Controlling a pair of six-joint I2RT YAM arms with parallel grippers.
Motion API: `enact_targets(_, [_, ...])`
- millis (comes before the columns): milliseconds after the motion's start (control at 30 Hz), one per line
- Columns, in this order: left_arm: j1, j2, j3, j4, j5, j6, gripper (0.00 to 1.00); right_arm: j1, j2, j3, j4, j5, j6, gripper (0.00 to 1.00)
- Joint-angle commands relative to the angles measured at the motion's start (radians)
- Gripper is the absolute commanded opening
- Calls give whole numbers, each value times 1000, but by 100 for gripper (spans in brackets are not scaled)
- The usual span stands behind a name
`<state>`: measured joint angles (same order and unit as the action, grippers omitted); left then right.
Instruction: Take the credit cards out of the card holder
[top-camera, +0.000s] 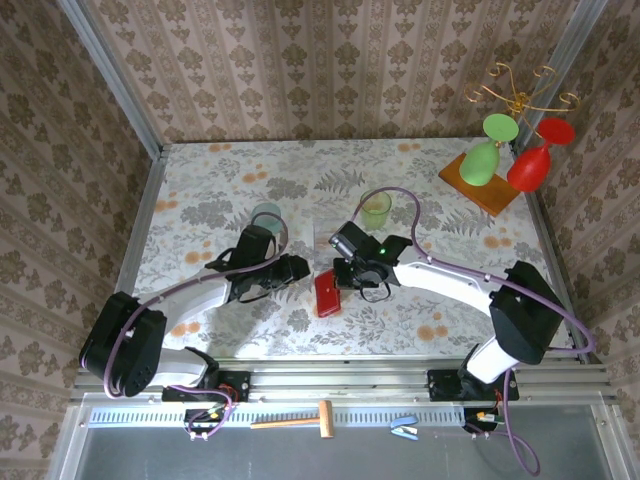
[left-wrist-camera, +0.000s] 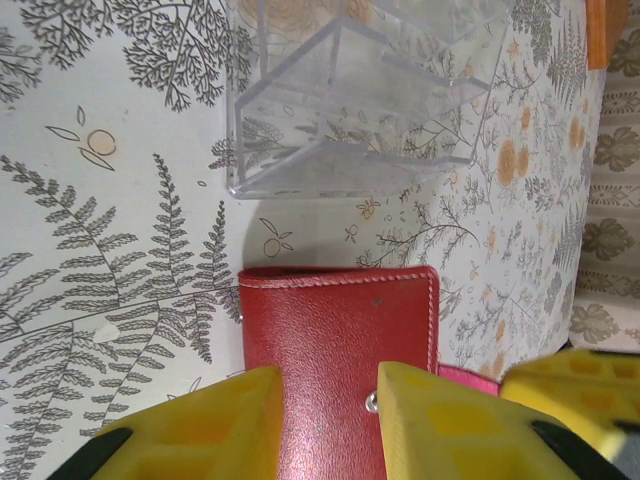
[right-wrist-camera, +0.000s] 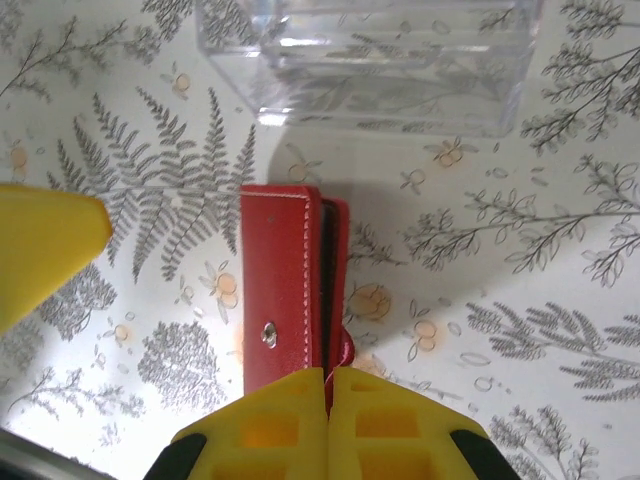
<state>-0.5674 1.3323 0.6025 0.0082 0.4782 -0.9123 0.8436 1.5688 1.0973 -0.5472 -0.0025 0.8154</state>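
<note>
The red card holder (top-camera: 327, 293) is held up above mid-table, closed, with a metal snap on its cover. My right gripper (right-wrist-camera: 328, 378) is shut on the near edge of one flap of the card holder (right-wrist-camera: 283, 280); a dark slit shows between its layers. My left gripper (left-wrist-camera: 330, 390) stands open just to the left of the card holder (left-wrist-camera: 340, 340), whose red cover shows through the gap between the yellow fingers (left-wrist-camera: 210, 425). A strip of pink lining (left-wrist-camera: 470, 378) peeks out at its right edge. In the top view the left gripper (top-camera: 298, 268) and right gripper (top-camera: 343, 280) flank it. The credit cards are hidden.
A clear plastic box (left-wrist-camera: 360, 100) stands just beyond the card holder. A teal cup (top-camera: 267, 215) and a green cup (top-camera: 376, 210) stand farther back. At the back right, a wooden stand (top-camera: 485, 185) holds a green and a red goblet.
</note>
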Motion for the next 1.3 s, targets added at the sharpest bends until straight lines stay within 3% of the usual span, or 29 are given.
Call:
enact_targets(0, [15,-30,6,6,17,-4,32,32,-27,58,-53,44,38,0])
enact_targets(567, [48,-54,12,-45,39,24,32,72,-41,110,-58,67,64,0])
enact_targets(1267, [-98,133,133,12,50,11,28,27,-218,-95,-102,192,121,0])
